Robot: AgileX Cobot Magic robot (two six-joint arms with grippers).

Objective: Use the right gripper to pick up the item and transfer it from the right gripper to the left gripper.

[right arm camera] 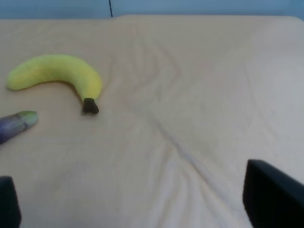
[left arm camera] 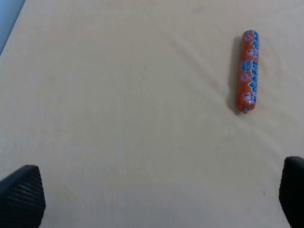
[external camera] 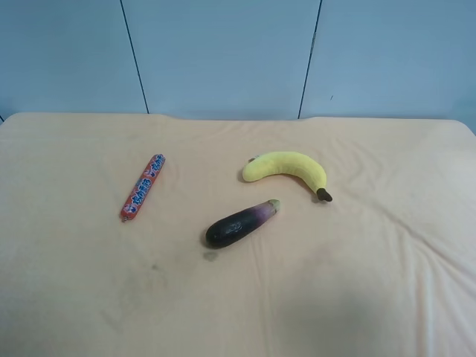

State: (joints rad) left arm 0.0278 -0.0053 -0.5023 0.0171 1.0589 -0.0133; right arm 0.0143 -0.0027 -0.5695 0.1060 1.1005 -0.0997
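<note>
The item, a slim red wrapped stick with blue and white print, lies on the cream cloth at the exterior high view's left. The left wrist view also shows the item, well ahead of my left gripper and off to one side. That gripper is open, only its two black fingertips showing, with bare cloth between them. My right gripper is open too, its fingertips far apart over bare cloth. The item does not show in the right wrist view. Neither arm appears in the exterior high view.
A yellow banana and a dark purple eggplant lie near the table's middle. The right wrist view shows the banana and the eggplant's tip. The cloth is wrinkled. A blue panelled wall stands behind the table.
</note>
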